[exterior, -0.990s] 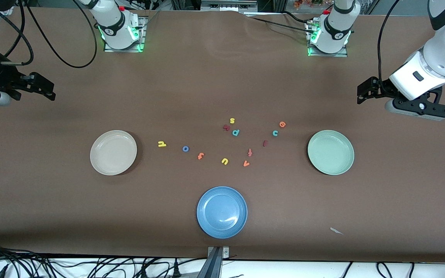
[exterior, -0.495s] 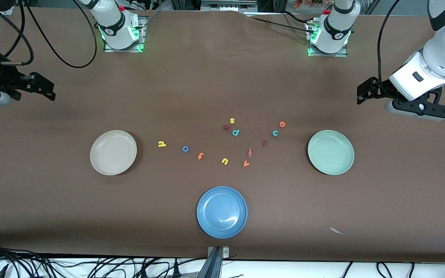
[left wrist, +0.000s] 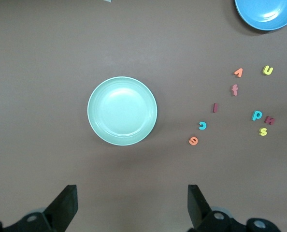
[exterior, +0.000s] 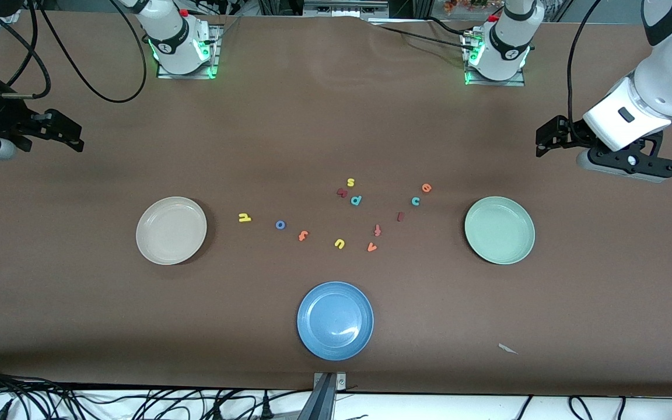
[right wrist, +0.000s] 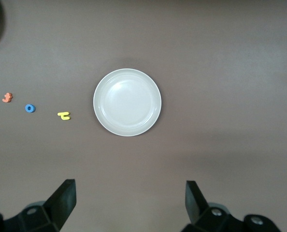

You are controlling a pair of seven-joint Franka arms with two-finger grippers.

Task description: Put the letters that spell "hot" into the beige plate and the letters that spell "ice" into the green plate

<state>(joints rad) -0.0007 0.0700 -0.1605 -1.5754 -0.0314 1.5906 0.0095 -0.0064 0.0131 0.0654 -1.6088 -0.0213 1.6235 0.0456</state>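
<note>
The beige plate (exterior: 171,230) (right wrist: 127,102) lies empty toward the right arm's end. Beside it in a row lie the yellow h (exterior: 245,217) (right wrist: 64,115), blue o (exterior: 280,224) (right wrist: 30,108) and orange t (exterior: 303,235) (right wrist: 7,97). The green plate (exterior: 499,230) (left wrist: 122,110) lies empty toward the left arm's end, with the dark red i (exterior: 400,216) (left wrist: 215,107), teal c (exterior: 415,201) (left wrist: 202,125) and orange e (exterior: 426,188) (left wrist: 193,141) close by. My left gripper (exterior: 548,140) (left wrist: 132,203) hangs open over bare table by the green plate. My right gripper (exterior: 72,135) (right wrist: 130,200) hangs open over bare table by the beige plate.
A blue plate (exterior: 335,320) sits near the table's front edge. Other letters lie mid-table: yellow u (exterior: 339,243), orange v (exterior: 371,247), red f (exterior: 377,230), teal p (exterior: 356,200), dark red n (exterior: 342,192), yellow s (exterior: 350,182). A paper scrap (exterior: 508,349) lies near the front.
The left arm has barely moved. The right arm, the plates and the letters have not moved.
</note>
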